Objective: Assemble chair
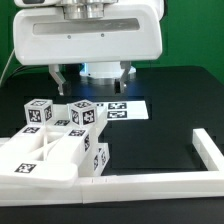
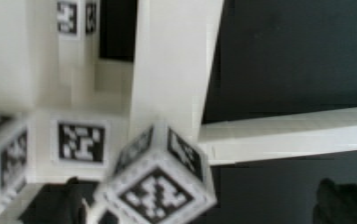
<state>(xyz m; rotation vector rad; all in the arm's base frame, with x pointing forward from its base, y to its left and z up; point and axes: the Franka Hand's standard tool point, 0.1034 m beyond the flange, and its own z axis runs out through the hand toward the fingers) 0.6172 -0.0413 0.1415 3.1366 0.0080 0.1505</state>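
**Chair parts, lower left of the surface**

While the hand [image 1: 90, 76] hangs from the glossy white robot body [image 1: 90, 35] at upper centre of the exterior view, its two dark fingers [image 1: 59, 76] stand apart with nothing between them. Chair parts [image 1: 55, 140]: matte-white, tagged blocks clustered at lower left of the exterior view, against the border rail [image 1: 150, 182] running along the frame's bottom and turning up at right. Tagged cube [image 1: 82, 114]: tops the cluster, directly below the hand. Marker board [image 1: 125, 108]: flat on the black surface [image 1: 175, 100], just beyond the cluster, centre of frame. Wrist view: blurred; a tagged cube [image 2: 157, 180] at lower centre, white uprights [image 2: 175, 60] behind it, both fingertips [image 2: 59, 200] dark at the bottom edge.
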